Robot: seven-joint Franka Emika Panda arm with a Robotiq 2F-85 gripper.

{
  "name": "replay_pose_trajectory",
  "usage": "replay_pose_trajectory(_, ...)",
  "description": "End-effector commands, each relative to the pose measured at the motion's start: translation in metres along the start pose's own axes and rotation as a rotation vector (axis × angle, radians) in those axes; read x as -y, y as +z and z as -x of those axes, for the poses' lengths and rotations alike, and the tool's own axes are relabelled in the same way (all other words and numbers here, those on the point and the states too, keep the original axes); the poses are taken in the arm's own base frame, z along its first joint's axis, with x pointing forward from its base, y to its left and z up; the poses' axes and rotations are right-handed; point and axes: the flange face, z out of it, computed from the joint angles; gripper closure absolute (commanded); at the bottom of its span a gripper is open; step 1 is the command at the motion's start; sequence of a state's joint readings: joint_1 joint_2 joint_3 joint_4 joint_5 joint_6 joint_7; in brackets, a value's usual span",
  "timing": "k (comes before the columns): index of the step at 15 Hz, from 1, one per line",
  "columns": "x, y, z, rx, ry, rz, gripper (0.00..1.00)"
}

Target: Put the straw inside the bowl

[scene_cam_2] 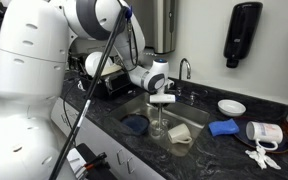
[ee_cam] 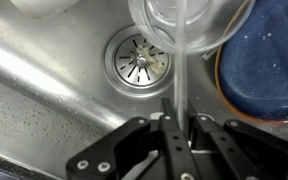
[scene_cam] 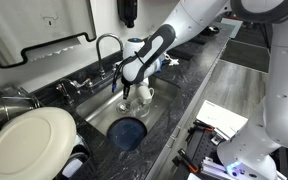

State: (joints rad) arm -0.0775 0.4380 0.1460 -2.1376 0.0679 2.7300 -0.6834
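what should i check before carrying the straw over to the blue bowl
1. Grip: gripper closed on the straw, ok.
2. Straw free of the clear cup: cannot tell, its far end overlaps the cup in the wrist view.
3. Bowl upright and open in the sink: ok.
4. Straw over the bowl: not ok, it sits beside the bowl, nearer the drain.
5. Bowl interior free: looks ok in an exterior view.

Your exterior views look small and soft; in the wrist view, overhead light glares off the steel sink (ee_cam: pixel 54 100).
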Motion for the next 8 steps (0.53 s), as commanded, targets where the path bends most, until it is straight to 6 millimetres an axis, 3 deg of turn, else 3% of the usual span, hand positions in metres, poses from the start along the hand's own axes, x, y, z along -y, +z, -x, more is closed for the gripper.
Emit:
replay_pose_trajectory(1, 0.0, -0.017, -0.004, 0.025, 0.009, 0.017, 0.98)
replay_pose_trajectory(8, 0.003, -0.076, -0.006, -0.006, 0.044, 0.095, 0.97)
